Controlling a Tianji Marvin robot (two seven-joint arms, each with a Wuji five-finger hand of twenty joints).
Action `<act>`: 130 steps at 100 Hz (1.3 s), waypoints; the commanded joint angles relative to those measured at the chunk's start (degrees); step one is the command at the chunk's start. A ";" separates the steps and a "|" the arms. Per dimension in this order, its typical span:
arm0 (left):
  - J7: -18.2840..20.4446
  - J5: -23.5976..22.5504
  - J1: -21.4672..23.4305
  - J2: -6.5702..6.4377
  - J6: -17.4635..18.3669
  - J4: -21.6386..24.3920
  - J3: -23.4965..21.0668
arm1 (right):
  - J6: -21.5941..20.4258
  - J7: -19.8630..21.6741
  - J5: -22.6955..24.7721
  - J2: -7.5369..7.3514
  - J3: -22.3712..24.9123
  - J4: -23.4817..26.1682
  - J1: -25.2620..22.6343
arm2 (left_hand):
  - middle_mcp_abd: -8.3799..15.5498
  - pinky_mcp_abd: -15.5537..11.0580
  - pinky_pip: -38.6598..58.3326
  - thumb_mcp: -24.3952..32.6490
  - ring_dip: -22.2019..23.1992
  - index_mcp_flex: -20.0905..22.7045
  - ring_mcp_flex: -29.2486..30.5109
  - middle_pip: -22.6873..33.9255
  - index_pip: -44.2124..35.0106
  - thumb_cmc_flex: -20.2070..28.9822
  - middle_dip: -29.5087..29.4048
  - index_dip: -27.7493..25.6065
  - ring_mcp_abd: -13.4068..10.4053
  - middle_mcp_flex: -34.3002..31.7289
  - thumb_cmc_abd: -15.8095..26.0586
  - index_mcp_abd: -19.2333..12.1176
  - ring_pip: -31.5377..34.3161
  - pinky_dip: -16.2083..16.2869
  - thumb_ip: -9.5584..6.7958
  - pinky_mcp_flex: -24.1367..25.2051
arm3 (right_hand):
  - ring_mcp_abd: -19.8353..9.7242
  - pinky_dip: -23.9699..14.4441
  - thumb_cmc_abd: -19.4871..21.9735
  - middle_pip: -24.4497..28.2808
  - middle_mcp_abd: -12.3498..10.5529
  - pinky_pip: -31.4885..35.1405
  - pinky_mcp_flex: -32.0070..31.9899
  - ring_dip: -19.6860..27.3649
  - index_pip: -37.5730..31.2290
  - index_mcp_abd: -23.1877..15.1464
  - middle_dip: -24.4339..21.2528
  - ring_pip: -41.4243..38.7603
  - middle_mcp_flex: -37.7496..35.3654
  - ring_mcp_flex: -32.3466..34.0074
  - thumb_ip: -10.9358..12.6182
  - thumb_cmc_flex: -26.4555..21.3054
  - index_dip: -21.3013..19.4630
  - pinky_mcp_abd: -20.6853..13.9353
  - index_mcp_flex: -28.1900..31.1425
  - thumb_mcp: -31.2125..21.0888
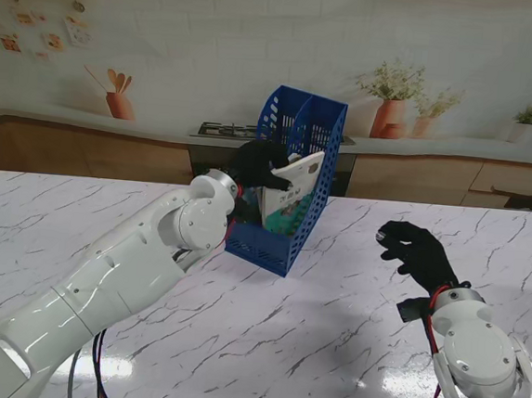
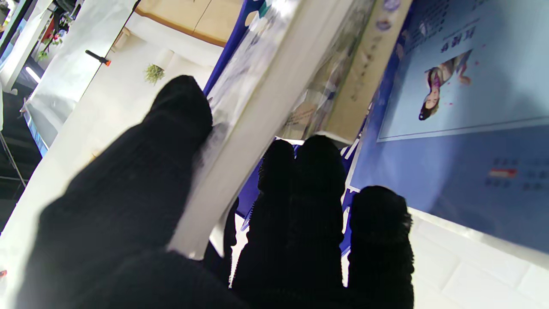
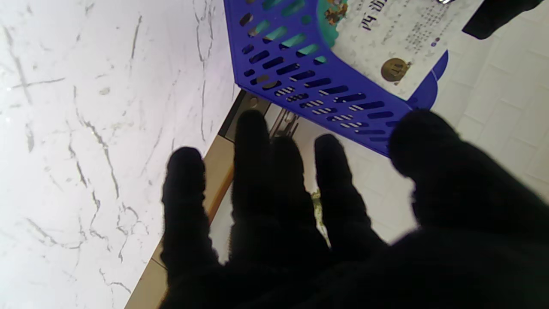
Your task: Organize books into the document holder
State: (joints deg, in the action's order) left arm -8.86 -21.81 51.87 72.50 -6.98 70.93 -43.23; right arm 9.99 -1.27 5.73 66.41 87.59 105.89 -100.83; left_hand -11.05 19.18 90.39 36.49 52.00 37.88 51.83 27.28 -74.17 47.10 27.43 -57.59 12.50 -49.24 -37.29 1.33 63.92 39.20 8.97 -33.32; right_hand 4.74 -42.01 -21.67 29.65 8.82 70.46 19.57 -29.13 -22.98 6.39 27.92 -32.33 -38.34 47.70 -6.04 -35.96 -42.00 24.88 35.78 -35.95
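A blue perforated document holder [image 1: 297, 188] stands upright on the marble table, a little left of centre. My left hand [image 1: 256, 166], in a black glove, is shut on a white-covered book [image 1: 298, 178] that sits tilted inside the holder. In the left wrist view the thumb and fingers [image 2: 300, 193] pinch that book's white edge [image 2: 240, 141], beside another book with a blue cover [image 2: 463, 128]. My right hand [image 1: 417, 251] hovers open above the table to the right of the holder, holding nothing. The right wrist view shows the holder's wall [image 3: 309, 81] and the book's cover [image 3: 399, 38].
The marble table [image 1: 309, 342] stretches around the holder. Behind it runs a kitchen counter with a stove [image 1: 230, 132], potted plants [image 1: 393, 98] and a utensil pot [image 1: 119, 102].
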 commanded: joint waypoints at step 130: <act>0.63 -4.01 5.24 -1.96 0.51 7.03 -2.85 | -0.44 0.68 -1.35 0.29 -0.42 0.18 -0.20 | 1.52 2.96 -29.65 -7.34 -21.66 -5.06 -16.54 -6.71 39.46 -6.05 -3.64 33.92 2.42 7.65 13.23 3.71 -41.47 -6.61 -5.29 26.45 | -0.14 1.09 1.32 0.26 -0.66 -0.19 -0.77 0.21 1.36 -0.55 0.51 0.81 0.81 -1.14 2.04 0.28 -0.84 -0.08 -0.22 1.88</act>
State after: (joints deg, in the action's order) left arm -7.70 -25.74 56.12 70.51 -8.36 76.92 -45.62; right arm 9.89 -0.86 4.76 66.41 87.52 105.86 -100.79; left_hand -10.98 21.19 63.30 28.90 31.86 34.73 36.11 21.62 -35.69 42.42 24.54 -24.04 16.61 -41.95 -25.10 4.31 24.17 33.75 5.12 -8.36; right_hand 4.75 -41.26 -21.59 29.65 8.82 70.46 19.52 -29.12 -22.97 6.39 27.92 -32.33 -38.35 47.70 -6.03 -35.98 -42.00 24.88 35.78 -35.40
